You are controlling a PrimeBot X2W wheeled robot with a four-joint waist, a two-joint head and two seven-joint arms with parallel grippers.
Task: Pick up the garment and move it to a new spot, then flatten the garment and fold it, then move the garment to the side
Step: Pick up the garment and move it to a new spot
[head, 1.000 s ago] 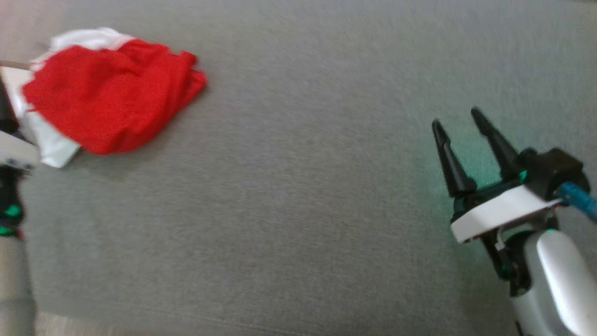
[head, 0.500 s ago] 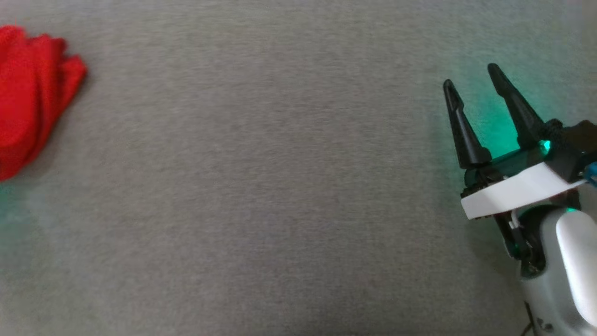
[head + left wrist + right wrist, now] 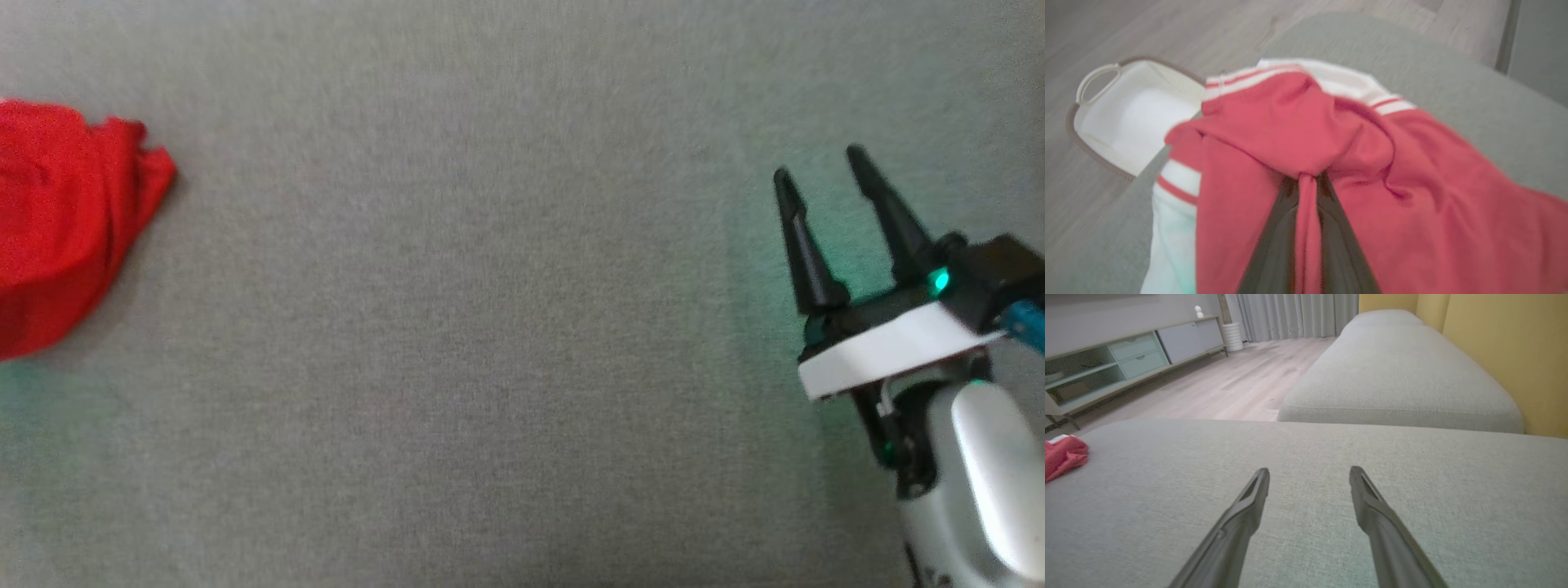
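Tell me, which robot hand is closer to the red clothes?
Left. The left gripper is pinching a fold of the red garment; the right gripper hovers open, far across the grey cushion.

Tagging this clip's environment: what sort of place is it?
Likely a home living room: grey sofa cushions, a low sideboard along the wall, curtains and a wood floor.

matt cloth garment (image 3: pixel 1290 122), woven cushion (image 3: pixel 490 343)
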